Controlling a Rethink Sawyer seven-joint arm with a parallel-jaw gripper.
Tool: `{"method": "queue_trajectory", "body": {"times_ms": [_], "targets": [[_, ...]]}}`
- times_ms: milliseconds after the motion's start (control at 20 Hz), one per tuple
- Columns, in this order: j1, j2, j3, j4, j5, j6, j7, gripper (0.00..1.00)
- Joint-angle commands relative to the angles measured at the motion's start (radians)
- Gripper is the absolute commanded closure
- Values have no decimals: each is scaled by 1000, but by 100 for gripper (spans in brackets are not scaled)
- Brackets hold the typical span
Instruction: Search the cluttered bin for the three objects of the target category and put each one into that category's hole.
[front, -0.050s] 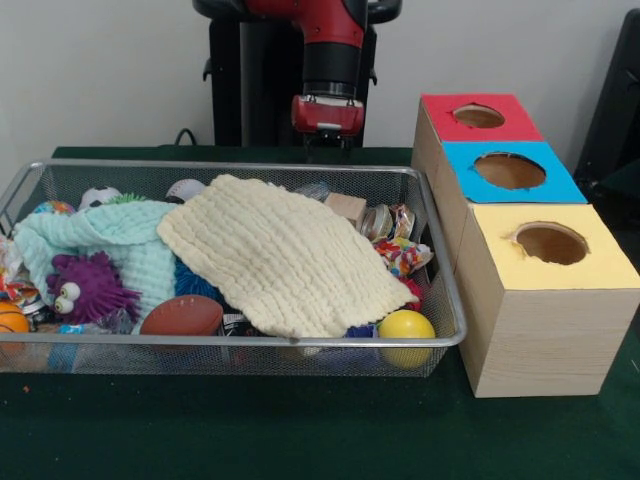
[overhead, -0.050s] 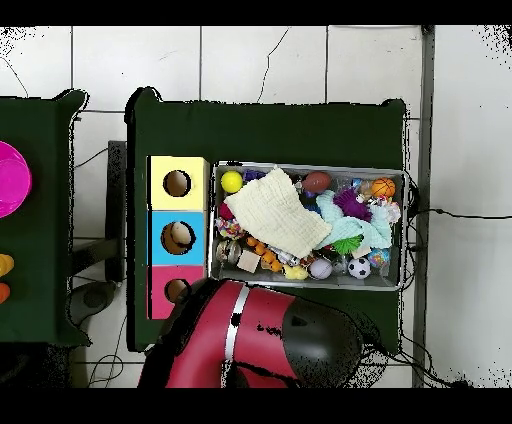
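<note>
Behind the wire bin's (front, -0.050s: 445, 290) far rim the gripper (front, -0.050s: 326, 138) hangs, its jaw state impossible to tell; overhead, the arm (overhead, -0.050s: 225, 335) hides it. The cream cloth (front, -0.050s: 280, 255) and mint cloth (front, -0.050s: 120, 240) cover most toys, leaving the yellow ball (front, -0.050s: 406, 326), football (front, -0.050s: 182, 315) and purple creature (front, -0.050s: 88, 288) exposed. Only overhead does something show inside the blue box's hole (overhead, -0.050s: 178, 237), between yellow box (overhead, -0.050s: 178, 184) and red box (overhead, -0.050s: 176, 291).

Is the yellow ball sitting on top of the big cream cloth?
No, the yellow ball lies in the bin's front corner, beside the cream cloth, not on it.
</note>
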Motion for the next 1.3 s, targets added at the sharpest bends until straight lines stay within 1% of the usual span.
{"method": "queue_trajectory", "body": {"times_ms": [50, 550, 700, 1300], "targets": [[-13, 41, 104, -153, 82, -103, 257, 0], [-20, 69, 105, -146, 96, -208, 262, 0], [-21, 72, 105, -143, 102, -220, 261, 0], [-30, 73, 105, -173, 92, -175, 244, 0]]}}
